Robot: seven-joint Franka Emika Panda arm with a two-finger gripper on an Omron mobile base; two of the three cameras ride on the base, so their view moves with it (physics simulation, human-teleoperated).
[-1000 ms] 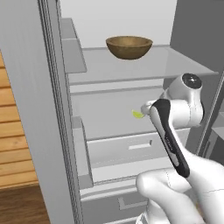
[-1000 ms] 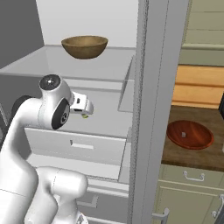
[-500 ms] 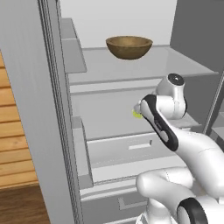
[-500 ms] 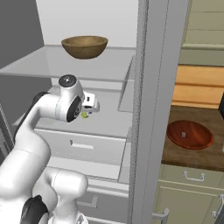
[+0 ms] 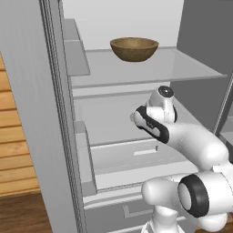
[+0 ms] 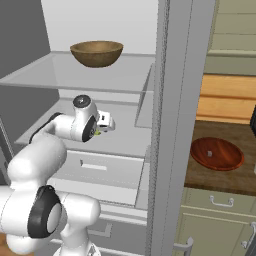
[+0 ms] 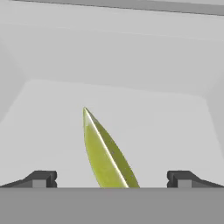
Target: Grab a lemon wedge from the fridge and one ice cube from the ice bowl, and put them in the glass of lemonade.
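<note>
Fridge point(image 5: 54, 136) open in front of me, grey, glass shelves inside. Lemon wedge point(image 7: 106, 154), yellow-green, thin, pointed, lies on the middle shelf between my spread fingertips. Ice bowl point(image 6: 217, 153), reddish-brown, shallow, sits on the bench right of the fridge.

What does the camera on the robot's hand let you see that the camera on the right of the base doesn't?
The hand view gives the lemon wedge close up, lying on the pale fridge shelf between the open gripper fingertips. The right base view alone takes in the tan wooden bowl on the upper shelf, the arm reaching in, and the ice bowl on the counter outside. Both share the fridge interior and the wedge, a mere yellow-green speck beside the hand in the base view.
</note>
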